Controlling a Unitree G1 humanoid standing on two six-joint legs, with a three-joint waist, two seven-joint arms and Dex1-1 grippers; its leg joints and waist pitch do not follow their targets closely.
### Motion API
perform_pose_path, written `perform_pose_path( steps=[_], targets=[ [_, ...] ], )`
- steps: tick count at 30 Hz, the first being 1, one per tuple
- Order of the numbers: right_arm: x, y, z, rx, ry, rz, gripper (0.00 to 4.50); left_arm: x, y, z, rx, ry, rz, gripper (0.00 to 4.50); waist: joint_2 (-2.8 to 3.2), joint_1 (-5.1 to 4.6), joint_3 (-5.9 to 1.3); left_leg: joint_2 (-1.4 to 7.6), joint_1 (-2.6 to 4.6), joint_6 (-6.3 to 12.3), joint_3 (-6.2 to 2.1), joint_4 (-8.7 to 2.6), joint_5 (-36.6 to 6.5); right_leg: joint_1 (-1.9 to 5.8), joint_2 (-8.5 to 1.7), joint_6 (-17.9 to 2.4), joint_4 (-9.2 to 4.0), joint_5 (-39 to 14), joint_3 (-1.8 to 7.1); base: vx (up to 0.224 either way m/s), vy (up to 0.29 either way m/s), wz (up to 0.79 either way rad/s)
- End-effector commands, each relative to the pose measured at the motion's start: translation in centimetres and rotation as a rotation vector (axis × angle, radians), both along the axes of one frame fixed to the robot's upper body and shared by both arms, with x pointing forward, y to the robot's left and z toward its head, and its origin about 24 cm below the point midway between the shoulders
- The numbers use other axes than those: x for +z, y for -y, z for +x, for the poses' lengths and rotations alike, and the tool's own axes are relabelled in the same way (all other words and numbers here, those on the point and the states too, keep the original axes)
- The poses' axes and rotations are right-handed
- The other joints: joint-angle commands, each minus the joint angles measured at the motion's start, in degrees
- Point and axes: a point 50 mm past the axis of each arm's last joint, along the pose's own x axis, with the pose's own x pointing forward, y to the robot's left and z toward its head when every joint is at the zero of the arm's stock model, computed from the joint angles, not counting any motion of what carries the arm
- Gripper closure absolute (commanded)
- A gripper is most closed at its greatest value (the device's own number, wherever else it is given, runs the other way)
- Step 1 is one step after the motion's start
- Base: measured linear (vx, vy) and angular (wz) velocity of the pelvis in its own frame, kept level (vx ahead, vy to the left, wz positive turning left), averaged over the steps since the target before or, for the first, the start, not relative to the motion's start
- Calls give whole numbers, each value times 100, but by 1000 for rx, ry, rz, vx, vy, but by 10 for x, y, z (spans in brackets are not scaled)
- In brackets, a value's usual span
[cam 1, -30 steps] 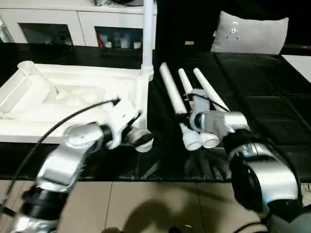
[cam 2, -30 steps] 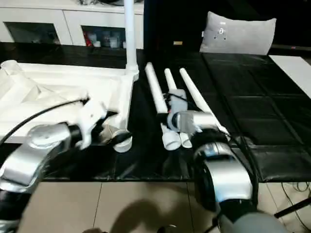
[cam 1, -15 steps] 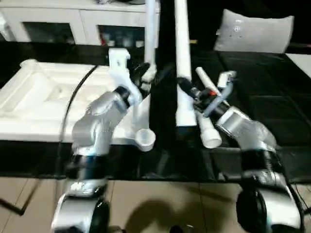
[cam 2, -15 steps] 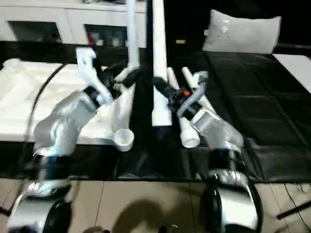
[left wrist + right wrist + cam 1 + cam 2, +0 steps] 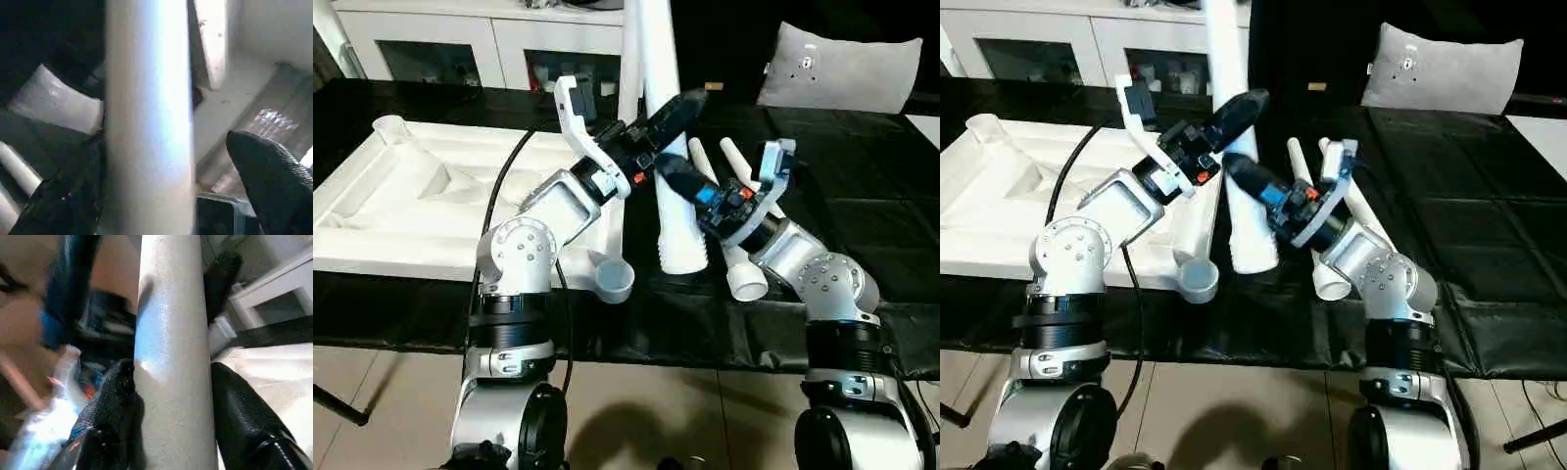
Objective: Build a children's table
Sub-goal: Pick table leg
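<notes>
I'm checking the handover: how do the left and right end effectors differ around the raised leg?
The right end effector is clamped on the raised leg, fingers pressed to both sides. The left end effector straddles the same leg higher up, one finger standing clear of it. Both have black fingers and meet at that leg.

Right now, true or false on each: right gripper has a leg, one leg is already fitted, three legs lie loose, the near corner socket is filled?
1. The right gripper is shut on a long white tapered leg. True.
2. One leg stands upright in the white plastic tabletop. True.
3. Three legs lie loose on the black surface. False: two.
4. The near round corner socket holds a leg. False: it is empty.
</notes>
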Motion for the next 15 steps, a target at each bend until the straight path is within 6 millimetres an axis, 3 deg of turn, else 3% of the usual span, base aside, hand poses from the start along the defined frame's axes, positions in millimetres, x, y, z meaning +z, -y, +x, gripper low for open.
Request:
perform_pose_path(
  steps=[1,5,8,11,15],
  targets=[
    [0,-7,4,-97,78,-131,266,1,1,3,99,54,99,73,0,35,-499,35,-29,265,3,-328,-537,443,-337,4,-568,-2270,230,0,0,0],
    [-3,-17,12,-233,134,-251,266,-2,3,7,236,89,206,90,24,-1,-513,59,-33,237,-12,-337,-443,440,-336,-63,-529,-1935,230,0,0,0],
    [-6,-27,18,-401,308,-439,266,-4,7,11,428,68,262,118,40,-9,-537,98,-39,211,-27,-318,-265,445,-348,-497,-411,-1064,245,0,0,0],
    [-6,-32,18,-451,376,-478,266,-8,8,12,468,38,257,136,24,-18,-527,78,-53,291,-16,-324,-380,487,-372,-658,-397,-989,259,0,0,0],
    [-6,-37,18,-516,412,-471,266,-13,6,12,552,13,241,160,10,-46,-510,63,-48,374,-6,-332,-544,495,-366,-632,-429,-1189,262,0,0,0]
  ],
)
